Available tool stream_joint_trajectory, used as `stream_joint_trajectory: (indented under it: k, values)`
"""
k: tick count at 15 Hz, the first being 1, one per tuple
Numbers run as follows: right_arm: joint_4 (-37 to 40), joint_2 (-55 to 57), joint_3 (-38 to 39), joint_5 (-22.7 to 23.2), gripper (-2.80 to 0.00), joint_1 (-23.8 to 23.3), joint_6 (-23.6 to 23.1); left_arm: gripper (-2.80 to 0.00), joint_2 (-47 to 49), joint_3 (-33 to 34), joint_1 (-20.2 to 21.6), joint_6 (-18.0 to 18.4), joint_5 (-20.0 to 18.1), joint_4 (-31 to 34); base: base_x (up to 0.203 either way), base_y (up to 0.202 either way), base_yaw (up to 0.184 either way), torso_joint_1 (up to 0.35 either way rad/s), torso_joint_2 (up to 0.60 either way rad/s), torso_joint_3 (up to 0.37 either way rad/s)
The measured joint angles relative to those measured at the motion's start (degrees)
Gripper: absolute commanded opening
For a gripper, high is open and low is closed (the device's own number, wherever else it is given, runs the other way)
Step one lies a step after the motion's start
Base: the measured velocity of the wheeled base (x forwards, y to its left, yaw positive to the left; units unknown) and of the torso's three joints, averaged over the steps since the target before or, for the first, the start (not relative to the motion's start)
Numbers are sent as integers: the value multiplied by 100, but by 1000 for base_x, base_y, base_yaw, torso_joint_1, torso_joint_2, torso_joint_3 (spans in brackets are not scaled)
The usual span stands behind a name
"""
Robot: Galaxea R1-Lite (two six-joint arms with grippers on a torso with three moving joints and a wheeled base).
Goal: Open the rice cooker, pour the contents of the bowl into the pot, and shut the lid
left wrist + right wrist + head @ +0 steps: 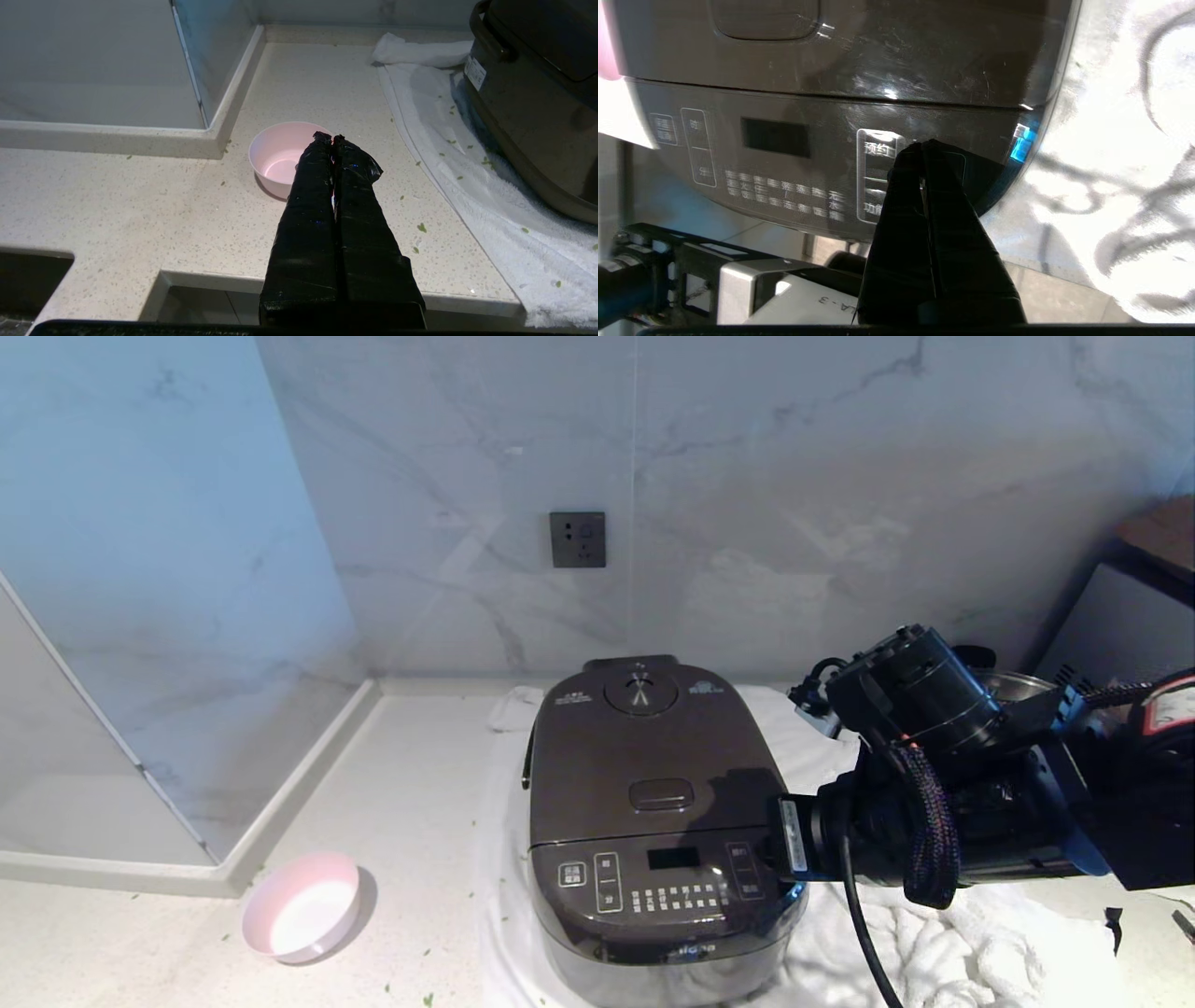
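The rice cooker [653, 821] sits shut at the centre of a white towel [943, 933] on a pale speckled counter [401, 793], its lid [644, 756] down flat and its front button panel [667, 877] facing the robot. The right gripper [923, 144], fingers pressed together and holding nothing, hangs at the cooker's front right corner, its tips just over the right-hand button column. From those tips the oval latch button [661, 794] lies at about ten o'clock in the head view, up on the lid and near its front edge; the button's long axis runs across the cooker, side to side. The right arm is by far the nearer to it.

The bowl [302, 906], pale pink and showing an empty white inside, stands well apart from the cooker at about eight o'clock, on bare counter off the towel. The left gripper [332, 140] hovers on the robot's side of it, also closed on nothing. Green bits [422, 227] speckle the counter and towel.

Behind the cooker, at twelve o'clock, a dark wall socket [577, 539] is set in grey-veined marble. A steel pot [1013, 686] shows at two o'clock behind the right arm. Judging by the empty bowl and closed lid, the pouring may already be done.
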Motion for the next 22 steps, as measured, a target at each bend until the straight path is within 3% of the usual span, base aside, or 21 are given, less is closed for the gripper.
stream_joint_trajectory:
  k: [7, 13, 17, 22]
  values:
    - [265, -327, -279, -7, -280, -20, -2, -280, 0, 0, 0, 0, -2, 0, 0, 0, 0, 0, 0, 0]
    - [1961, -1553, -1735, -60, -280, 211, -38, -280, 0, 0, 0, 1, -2, -1, 0, 0, 0, 0, 0, 0]
    - [2452, -2725, -1909, -372, -280, 622, -457, -280, 0, 0, 0, 0, 0, 0, 0, 0, 0, 0, 0, 0]
    - [2579, -4026, -1102, -420, -280, -132, -965, -280, 0, 0, 0, 0, 0, 2, 0, 0, 0, 0, 0, 0]
